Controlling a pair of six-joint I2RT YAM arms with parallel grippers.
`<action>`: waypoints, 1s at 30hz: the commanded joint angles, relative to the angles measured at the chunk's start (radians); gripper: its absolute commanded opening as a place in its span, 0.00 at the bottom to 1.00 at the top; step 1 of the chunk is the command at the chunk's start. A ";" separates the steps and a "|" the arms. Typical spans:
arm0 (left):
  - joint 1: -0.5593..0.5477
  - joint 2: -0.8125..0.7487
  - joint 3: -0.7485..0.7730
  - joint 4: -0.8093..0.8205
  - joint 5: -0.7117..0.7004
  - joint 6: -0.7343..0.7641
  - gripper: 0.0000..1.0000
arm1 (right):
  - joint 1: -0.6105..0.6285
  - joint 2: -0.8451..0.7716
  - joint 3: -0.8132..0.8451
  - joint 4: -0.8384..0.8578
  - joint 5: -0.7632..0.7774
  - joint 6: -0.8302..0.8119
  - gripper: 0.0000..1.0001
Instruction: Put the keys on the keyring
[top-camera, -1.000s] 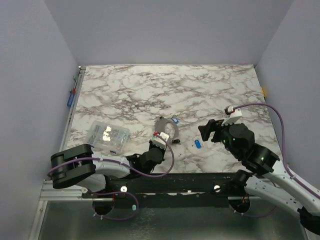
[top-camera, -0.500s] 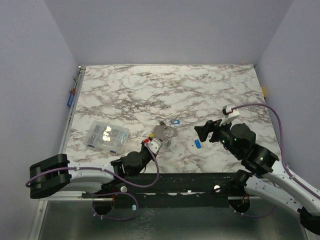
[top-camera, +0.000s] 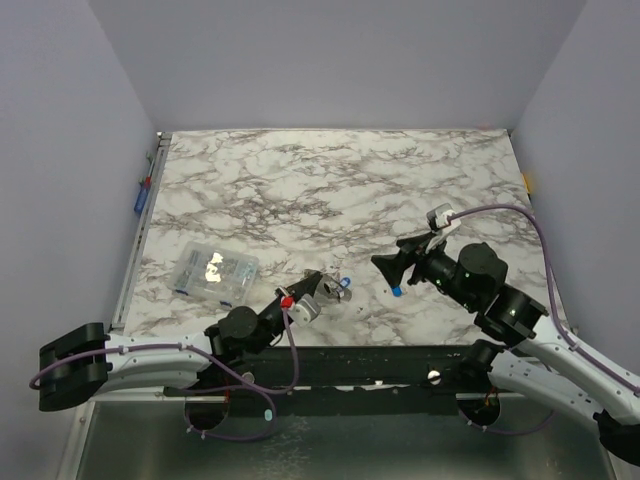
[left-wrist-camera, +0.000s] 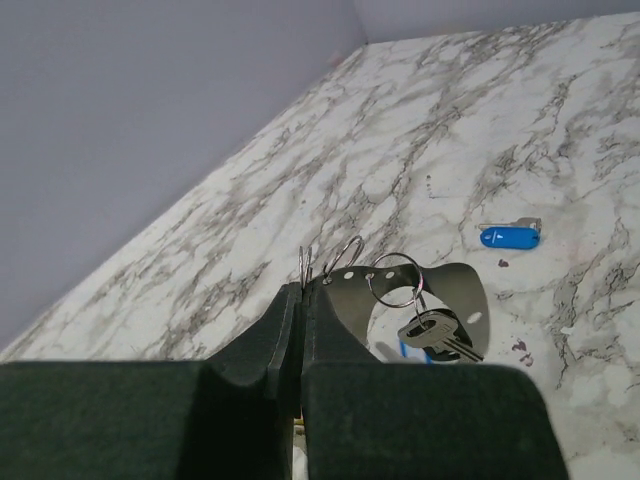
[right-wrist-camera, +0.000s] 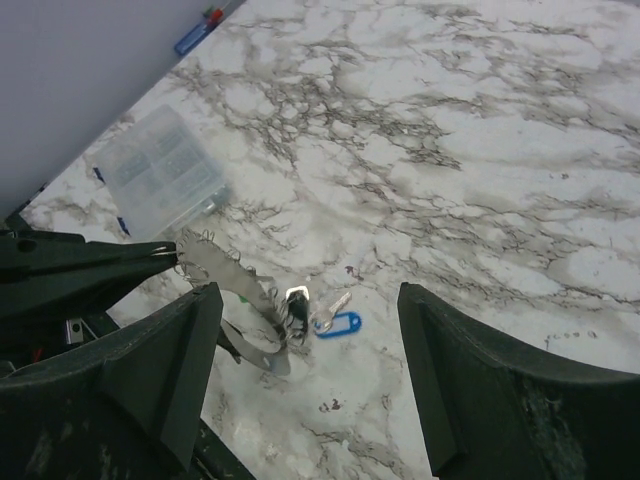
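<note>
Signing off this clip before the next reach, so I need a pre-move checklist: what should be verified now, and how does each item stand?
1. Left gripper shut on the keyring: ok.
2. Silver keys hang from the keyring: ok.
3. Right gripper open, nothing in it: ok.
4. Blue-tagged key lies loose on the table, uncovered: ok.
5. Right gripper lined up over that key: cannot tell.
6. Every key on the keyring: not ok.
</note>
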 joint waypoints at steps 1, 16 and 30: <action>0.003 -0.043 0.001 0.057 0.085 0.111 0.00 | 0.006 0.015 -0.001 0.097 -0.113 -0.058 0.80; 0.014 -0.102 -0.003 0.354 0.178 0.028 0.00 | 0.006 0.035 0.097 0.074 -0.199 -0.105 0.81; 0.013 -0.178 -0.079 0.419 0.194 -0.030 0.00 | 0.006 0.164 0.142 -0.487 0.325 0.464 0.77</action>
